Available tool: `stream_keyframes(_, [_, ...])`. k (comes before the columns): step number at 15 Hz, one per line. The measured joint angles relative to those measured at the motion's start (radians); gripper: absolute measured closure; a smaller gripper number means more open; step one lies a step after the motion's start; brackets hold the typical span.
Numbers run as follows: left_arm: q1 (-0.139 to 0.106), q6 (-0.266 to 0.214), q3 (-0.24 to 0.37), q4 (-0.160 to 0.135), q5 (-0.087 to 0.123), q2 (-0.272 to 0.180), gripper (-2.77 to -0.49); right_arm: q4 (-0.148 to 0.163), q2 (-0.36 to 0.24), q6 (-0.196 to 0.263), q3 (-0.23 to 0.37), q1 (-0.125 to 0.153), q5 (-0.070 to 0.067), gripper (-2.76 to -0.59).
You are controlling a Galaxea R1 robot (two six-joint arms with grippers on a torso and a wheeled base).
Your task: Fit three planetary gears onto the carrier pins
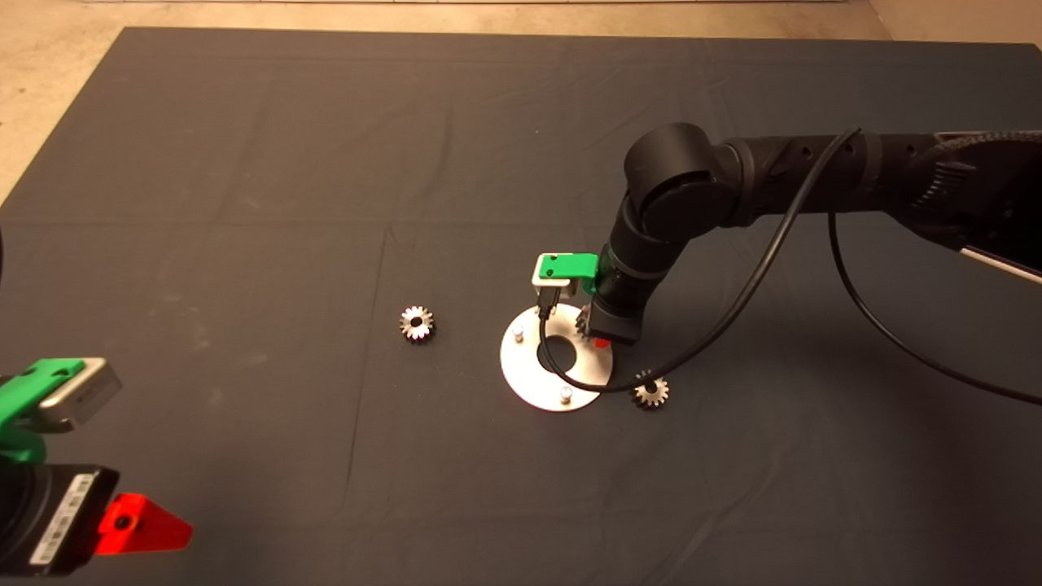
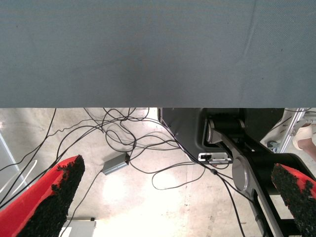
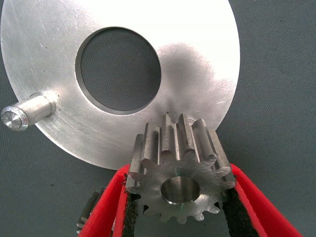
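Dark mat (image 1: 244, 163); right gripper (image 3: 180, 217) clamps silvery toothed gear (image 3: 178, 168) over disc (image 3: 197, 59).

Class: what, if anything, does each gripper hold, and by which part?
Right gripper pinches one planetary gear by its toothed rim, opposite sides. Left gripper holds nothing.

My table has a dark mat (image 1: 244, 163) on it. A white disc (image 1: 529, 382) lies flat on the mat. One gear (image 1: 417, 323) lies left of it, another gear (image 1: 651, 393) just beside its right.
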Motion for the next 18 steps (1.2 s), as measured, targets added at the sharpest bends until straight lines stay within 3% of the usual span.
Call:
stream_keyframes(12, [0.000, 0.000, 0.000, 0.000, 0.000, -0.003, -2.75, -0.006, 0.004, -0.002, -0.037, 0.000, 0.000, -1.05])
stream_keyframes(18, [0.000, 0.000, 0.000, 0.000, 0.000, -0.003, -2.75, -0.007, 0.011, -0.002, -0.039, 0.000, -0.007, -1.05])
